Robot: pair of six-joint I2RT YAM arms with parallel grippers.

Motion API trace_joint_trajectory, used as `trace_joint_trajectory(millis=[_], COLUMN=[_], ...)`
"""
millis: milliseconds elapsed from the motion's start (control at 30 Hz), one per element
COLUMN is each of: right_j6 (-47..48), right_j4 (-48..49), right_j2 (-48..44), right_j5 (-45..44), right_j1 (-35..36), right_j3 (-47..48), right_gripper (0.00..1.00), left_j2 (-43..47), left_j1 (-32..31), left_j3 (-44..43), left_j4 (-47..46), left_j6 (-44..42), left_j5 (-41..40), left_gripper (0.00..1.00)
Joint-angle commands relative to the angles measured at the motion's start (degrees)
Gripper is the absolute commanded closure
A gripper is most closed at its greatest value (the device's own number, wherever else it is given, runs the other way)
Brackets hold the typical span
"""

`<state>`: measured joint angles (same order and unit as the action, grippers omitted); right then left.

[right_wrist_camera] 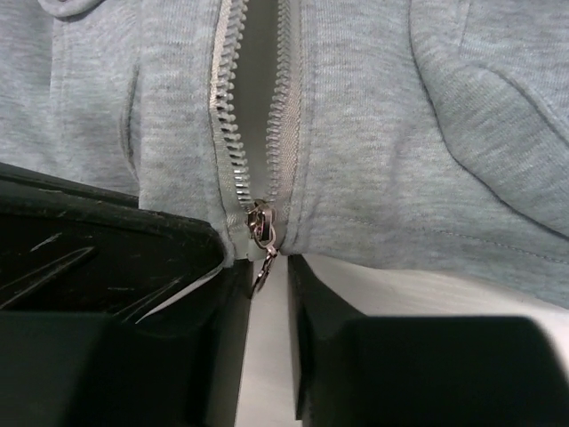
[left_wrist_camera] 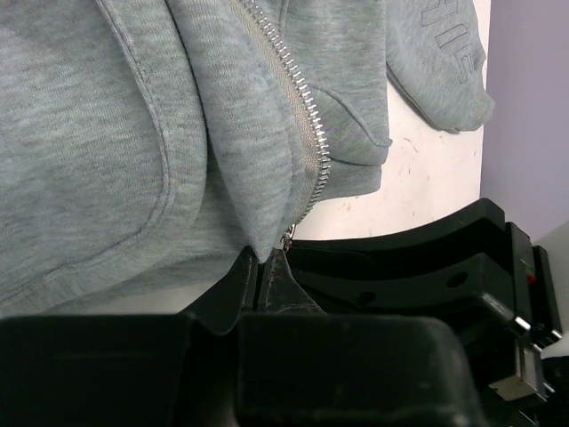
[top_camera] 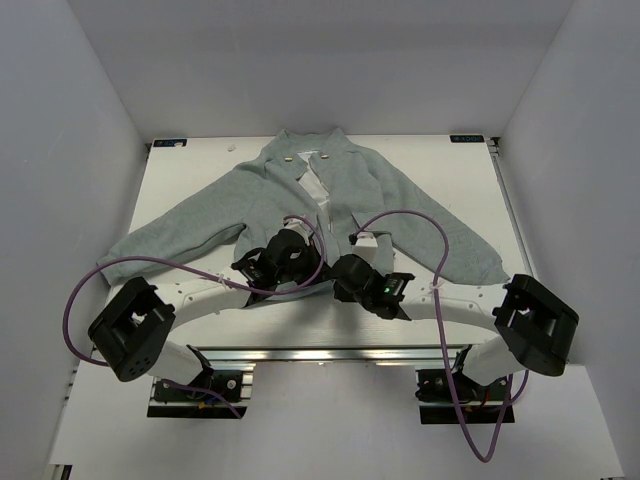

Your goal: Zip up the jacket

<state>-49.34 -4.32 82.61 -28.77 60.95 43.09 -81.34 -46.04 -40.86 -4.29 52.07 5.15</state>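
**Jacket laid out, zip yet to run:** A grey-green fleece jacket (top_camera: pixel 250 195) lies front-up across the white tabletop (top_camera: pixel 450 170), collar toward the far edge and hem at the near edge. There two robot arms meet over its centre zipper (right_wrist_camera: pixel 233 133). The left gripper (left_wrist_camera: pixel 269 264) is clamped tight on the bottom of the hem just beside the zipper's lower end, with the fabric bunched into a soft fold above it. The right gripper (right_wrist_camera: pixel 268 294) stands partly open, one finger on either side of the small metal pull tab (right_wrist_camera: pixel 262 274) that hangs from the slider (right_wrist_camera: pixel 259 221). As far as can be seen, it grips nothing. Above the slider the two rows of teeth lie apart. The fleece looks light, limp and stretchy, likelier to ruck up than to resist, so the hem pinch should serve as an anchor. The thin pull tab, smooth and apt to slip, appears the one place to grip for drawing the slider toward the collar.
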Motion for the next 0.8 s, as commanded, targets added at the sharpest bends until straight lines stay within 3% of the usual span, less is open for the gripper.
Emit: trace_joint_trajectory(millis=[0,333,600,767], right_j6=[-1.37,0.3,5.74,18.13], right_j4=[1.51,-1.12,-8.25,-10.62], right_j2=[-0.43,-2.36,-3.07,-3.24], right_j5=[-3.57,-3.48,0.38,6.09], right_j1=[0.22,0.22,0.14,0.14], right_j3=[2.44,2.0,4.63,6.21], right_gripper=[0.74,0.98,1.0,1.0], left_j2=[1.09,0.92,1.53,1.62], left_j1=[-1.16,-1.42,-1.86,-2.47], left_j3=[-0.8,-1.15,-2.99,-3.87], left_j4=[-0.36,1.57,9.12,11.23], left_j6=[0.57,-0.39,-3.99,-6.54], left_j5=[1.71,1.27,-1.02,-0.49], left_gripper=[1.0,1.0,1.0,1.0])
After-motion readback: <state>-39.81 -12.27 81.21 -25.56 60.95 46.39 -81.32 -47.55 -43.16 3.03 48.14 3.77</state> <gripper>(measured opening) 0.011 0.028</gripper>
